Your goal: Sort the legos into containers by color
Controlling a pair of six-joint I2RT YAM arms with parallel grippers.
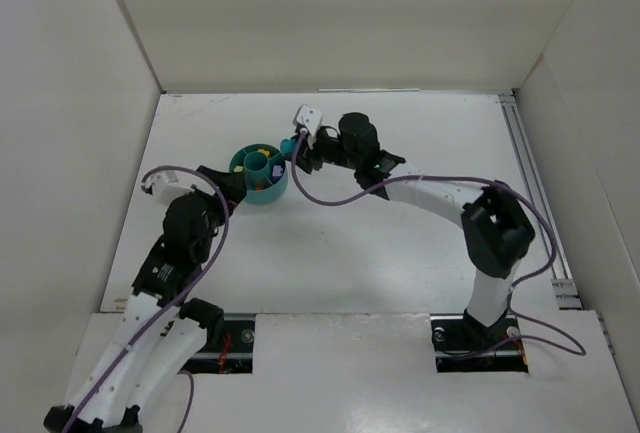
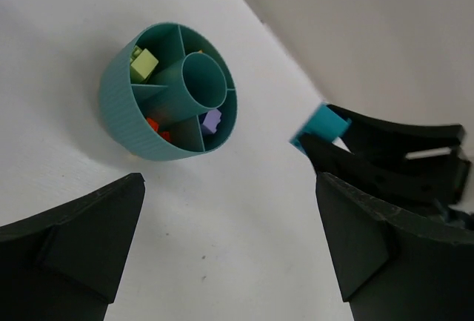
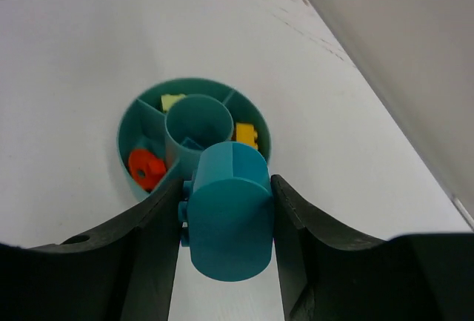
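Observation:
The round teal dish stands left of mid-table; it also shows in the left wrist view and the right wrist view. Its compartments hold an orange piece, yellow pieces, a lilac piece and a teal piece in the central ring. My right gripper is shut on a teal lego, held well above the table, just right of the dish; the lego also shows in the left wrist view. My left gripper is open and empty, just left of the dish.
White walls enclose the table on the left, back and right. A rail runs along the right edge. Purple cables trail from both arms across the table.

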